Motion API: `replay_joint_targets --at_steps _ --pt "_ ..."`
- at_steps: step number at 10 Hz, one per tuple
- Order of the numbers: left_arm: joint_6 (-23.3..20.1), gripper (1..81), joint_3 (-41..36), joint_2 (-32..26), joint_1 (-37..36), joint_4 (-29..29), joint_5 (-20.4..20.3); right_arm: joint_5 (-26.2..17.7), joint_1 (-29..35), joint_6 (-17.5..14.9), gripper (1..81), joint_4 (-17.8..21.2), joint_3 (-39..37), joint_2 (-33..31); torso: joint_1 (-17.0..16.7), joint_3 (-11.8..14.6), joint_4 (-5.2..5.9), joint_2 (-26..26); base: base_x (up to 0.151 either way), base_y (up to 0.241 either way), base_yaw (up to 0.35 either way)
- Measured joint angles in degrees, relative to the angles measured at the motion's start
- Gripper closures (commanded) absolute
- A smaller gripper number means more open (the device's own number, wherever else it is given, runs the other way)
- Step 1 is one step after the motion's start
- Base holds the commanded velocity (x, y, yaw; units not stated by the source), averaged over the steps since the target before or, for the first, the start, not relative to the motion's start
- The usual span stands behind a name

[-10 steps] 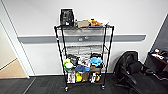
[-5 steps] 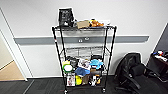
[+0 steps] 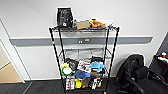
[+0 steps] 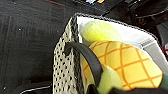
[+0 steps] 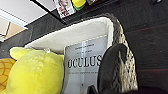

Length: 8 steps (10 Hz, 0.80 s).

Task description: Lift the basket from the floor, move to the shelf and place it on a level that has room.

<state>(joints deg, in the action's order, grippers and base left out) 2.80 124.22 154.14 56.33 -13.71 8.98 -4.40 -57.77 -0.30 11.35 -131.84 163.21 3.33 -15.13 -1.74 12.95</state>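
Facing shelf (image 3: 83, 60) | floor (image 4: 27, 37): dark carpet | basket (image 4: 65, 72) | hands' grip: both on the basket

Cluttered black wire shelf (image 3: 83, 60) against white wall (image 3: 130, 17), office chair (image 3: 136, 77) beside.

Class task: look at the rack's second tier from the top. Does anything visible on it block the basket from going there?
Nothing visible does. The second tier of the shelf looks bare, while the top tier and lower tiers are crowded. The basket holds plush toys.
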Motion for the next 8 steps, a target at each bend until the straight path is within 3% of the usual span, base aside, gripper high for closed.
replay_joint_targets --at_steps 8 --pt "-0.20 81.1 -0.02 -0.09 0.63 0.00 -0.48 0.30 -0.94 0.00 81.1 0.00 0.00 -0.04 -0.02 0.00 0.00 0.00 0.140 0.000 0.000"
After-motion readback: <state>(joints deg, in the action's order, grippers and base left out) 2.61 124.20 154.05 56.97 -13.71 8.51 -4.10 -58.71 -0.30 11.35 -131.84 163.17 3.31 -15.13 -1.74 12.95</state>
